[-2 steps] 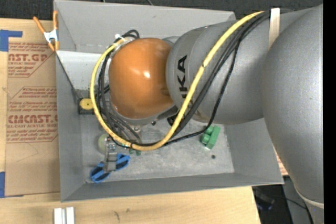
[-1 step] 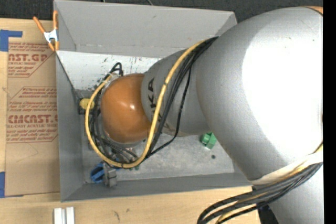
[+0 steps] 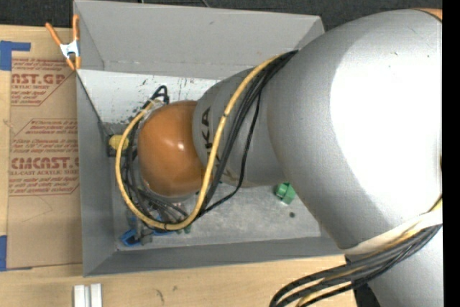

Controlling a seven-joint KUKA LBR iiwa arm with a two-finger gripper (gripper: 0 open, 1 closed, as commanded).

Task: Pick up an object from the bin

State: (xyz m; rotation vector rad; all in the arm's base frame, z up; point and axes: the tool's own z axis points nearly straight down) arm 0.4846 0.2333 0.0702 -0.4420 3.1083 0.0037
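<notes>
Over the left half of the grey metal bin I had the silver arm reaching in from the right, its rounded orange wrist cover low above the floor with yellow and black cables looped round it. The gripper sat under that cover, and I could not tell whether it was released or clenched, nor which thing lay beneath it. Nearest it, a small blue piece lay in the near left corner. A small yellowish piece rested by the left wall, and a small black looped thing lay toward the far wall. A small green block sat on the floor to the right, just beside the arm.
</notes>
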